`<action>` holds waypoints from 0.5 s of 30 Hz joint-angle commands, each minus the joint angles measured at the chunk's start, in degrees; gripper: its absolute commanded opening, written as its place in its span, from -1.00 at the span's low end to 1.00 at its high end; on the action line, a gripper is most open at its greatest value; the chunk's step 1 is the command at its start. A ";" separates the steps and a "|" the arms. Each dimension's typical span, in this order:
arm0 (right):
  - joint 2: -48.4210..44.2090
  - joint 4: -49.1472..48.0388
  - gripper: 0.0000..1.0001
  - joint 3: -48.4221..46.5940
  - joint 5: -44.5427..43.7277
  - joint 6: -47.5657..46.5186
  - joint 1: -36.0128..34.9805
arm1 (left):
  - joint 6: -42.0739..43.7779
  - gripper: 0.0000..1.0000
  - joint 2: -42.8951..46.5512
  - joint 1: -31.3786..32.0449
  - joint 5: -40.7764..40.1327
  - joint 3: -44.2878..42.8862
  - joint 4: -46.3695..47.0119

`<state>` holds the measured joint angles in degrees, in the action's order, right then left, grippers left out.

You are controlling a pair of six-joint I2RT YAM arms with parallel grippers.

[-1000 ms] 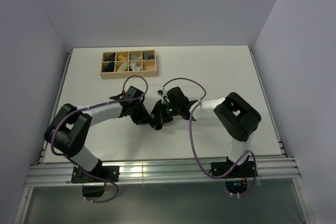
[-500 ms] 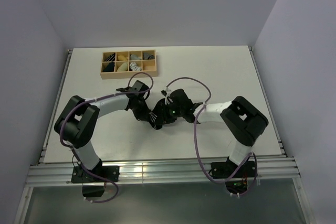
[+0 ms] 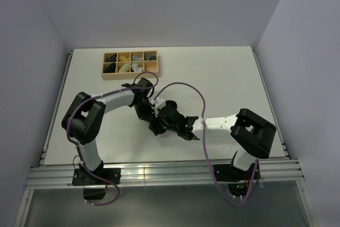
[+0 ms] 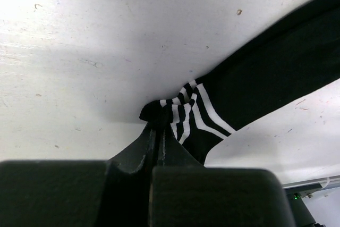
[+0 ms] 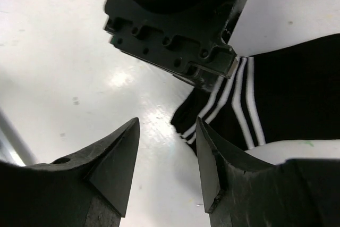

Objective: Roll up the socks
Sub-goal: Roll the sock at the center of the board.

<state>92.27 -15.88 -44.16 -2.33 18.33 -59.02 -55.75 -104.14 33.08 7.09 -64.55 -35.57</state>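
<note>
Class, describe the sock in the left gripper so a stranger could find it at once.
On the white table, nearer than the wooden tray, the left gripper pinches the black sock by its cuff. Unlike the tray's bundles, it lies stretched out, with white bands near the cuff.

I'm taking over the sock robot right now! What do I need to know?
Left gripper: shut, pinching the striped cuff of the black sock.
Right gripper: open, holding nothing, fingers poised just beside that cuff.
Where things are: the black sock stretches out unrolled on the table, between the two arms. I cannot pick out the other sock for sure.
Done: cuff gripped.
Left: all the rolling; nothing is rolled yet.
</note>
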 commanded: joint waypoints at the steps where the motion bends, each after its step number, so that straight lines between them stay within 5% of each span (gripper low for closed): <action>1: 1.15 -2.58 0.08 0.22 -10.14 -4.61 -2.31 | 1.96 -0.99 -1.50 0.05 -0.24 -2.50 -3.27; 15: 8.28 -3.63 0.02 -2.86 -22.80 -9.54 -9.26 | 2.31 -0.99 -2.39 0.05 0.11 -4.26 -5.38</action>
<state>99.44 -17.12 -44.51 -18.74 10.46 -67.35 -54.68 -105.91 33.08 7.27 -67.29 -39.07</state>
